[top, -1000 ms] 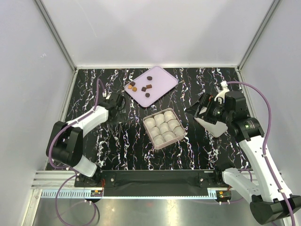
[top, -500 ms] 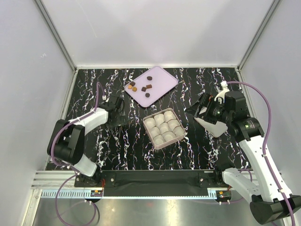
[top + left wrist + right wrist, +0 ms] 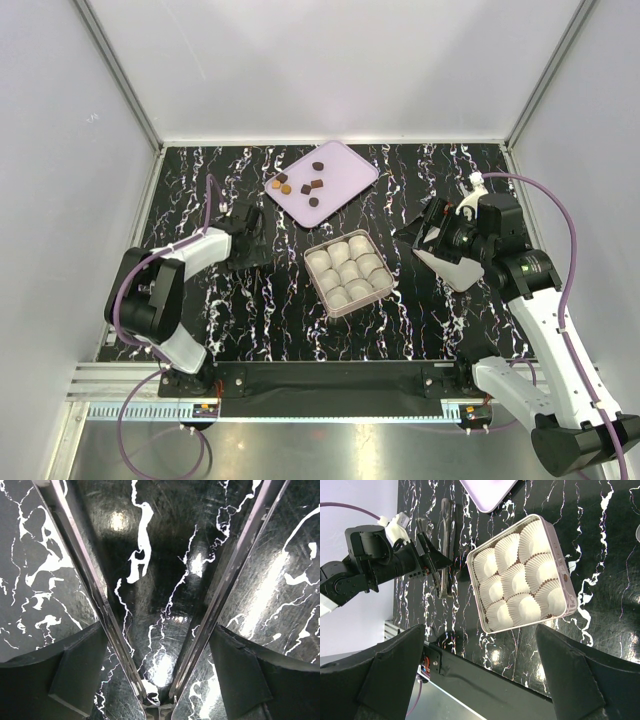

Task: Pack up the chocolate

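Observation:
Several small chocolate pieces [image 3: 316, 185], dark brown and orange-brown, lie on the pink lid [image 3: 345, 170] at the back. A square box [image 3: 318, 290] full of white paper cups [image 3: 348, 270] sits mid-table; it also shows in the right wrist view [image 3: 570, 605]. Metal tongs [image 3: 95, 590] lie on the table left of the box [image 3: 445, 540]. My left gripper [image 3: 250, 236] points down over them, open, with its fingers either side of the tongs' joined end [image 3: 159, 630]. My right gripper [image 3: 428, 232] hovers right of the box, open and empty [image 3: 480, 630].
The table is black marble-patterned, with white walls on three sides. A black bar and metal rail [image 3: 330, 385] run along the near edge. A corner of the pink lid shows in the right wrist view [image 3: 490, 492].
My left gripper has moved down a little toward the table, over the tongs. The right arm, box, lid and chocolate have not moved.

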You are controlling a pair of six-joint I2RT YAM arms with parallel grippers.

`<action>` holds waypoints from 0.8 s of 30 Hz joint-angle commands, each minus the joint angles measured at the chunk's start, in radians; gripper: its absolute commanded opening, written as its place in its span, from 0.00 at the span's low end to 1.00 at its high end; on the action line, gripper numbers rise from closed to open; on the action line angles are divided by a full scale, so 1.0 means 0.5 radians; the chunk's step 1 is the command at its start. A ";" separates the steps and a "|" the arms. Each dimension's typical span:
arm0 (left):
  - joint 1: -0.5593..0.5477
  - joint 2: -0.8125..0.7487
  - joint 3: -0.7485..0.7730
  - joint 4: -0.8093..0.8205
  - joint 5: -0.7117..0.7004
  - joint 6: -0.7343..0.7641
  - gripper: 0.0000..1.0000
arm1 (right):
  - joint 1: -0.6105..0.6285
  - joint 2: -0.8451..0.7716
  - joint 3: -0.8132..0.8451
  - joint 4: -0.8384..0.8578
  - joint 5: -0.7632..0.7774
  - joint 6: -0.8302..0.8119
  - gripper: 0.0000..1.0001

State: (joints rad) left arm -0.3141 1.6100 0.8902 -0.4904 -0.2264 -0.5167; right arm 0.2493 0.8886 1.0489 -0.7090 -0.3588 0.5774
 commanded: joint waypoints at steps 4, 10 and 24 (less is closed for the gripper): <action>0.005 0.014 0.026 -0.031 -0.007 0.015 0.77 | -0.002 -0.010 0.025 0.007 -0.006 -0.017 1.00; -0.001 -0.204 0.223 -0.289 -0.023 0.085 0.69 | -0.002 -0.038 0.047 -0.027 -0.007 0.008 1.00; -0.022 -0.590 0.655 -0.838 0.201 0.337 0.60 | -0.002 -0.050 0.019 -0.159 0.128 -0.035 1.00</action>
State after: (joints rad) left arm -0.3199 1.3605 1.1717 -0.8455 -0.1738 -0.3931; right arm 0.2493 0.8654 1.0485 -0.7681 -0.3252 0.5793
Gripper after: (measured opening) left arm 0.602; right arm 0.994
